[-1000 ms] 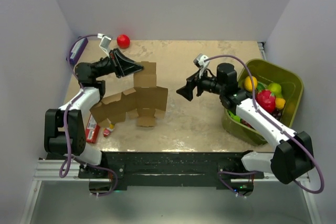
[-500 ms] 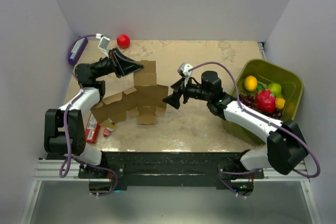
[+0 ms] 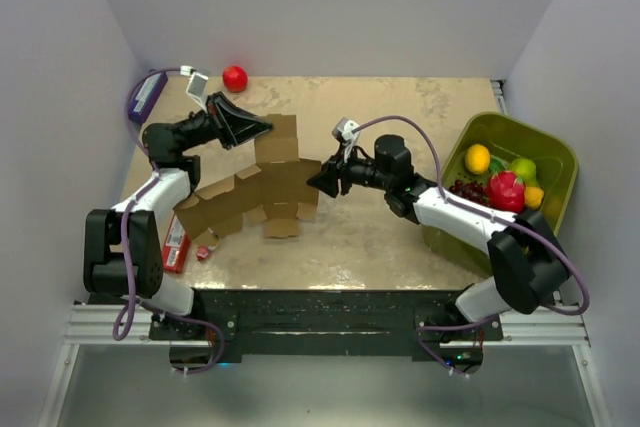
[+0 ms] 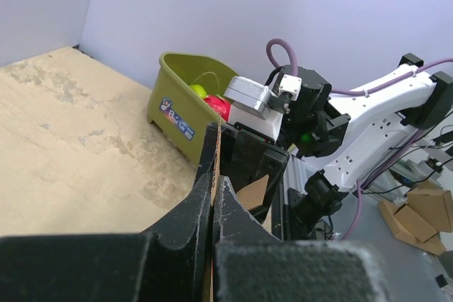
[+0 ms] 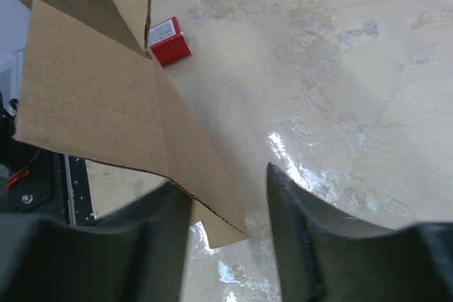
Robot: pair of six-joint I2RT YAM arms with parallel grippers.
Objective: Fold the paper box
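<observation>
The paper box is a flat brown die-cut cardboard sheet, partly lifted off the table left of centre. My left gripper is shut on its upper flap; in the left wrist view the fingertips pinch the thin cardboard edge. My right gripper is at the sheet's right edge. In the right wrist view its jaws stand apart, with a corner of the cardboard flap lying in the gap next to the left finger. The right finger is clear of the flap.
A green bin of toy fruit stands at the right edge. A red ball and a purple box lie at the back left. A red pack lies at the front left, beside a small toy figure.
My right arm has reached left from the bin side to the sheet's right edge, and its jaws have narrowed around the flap corner. The left gripper has stayed still, shut on the box.
</observation>
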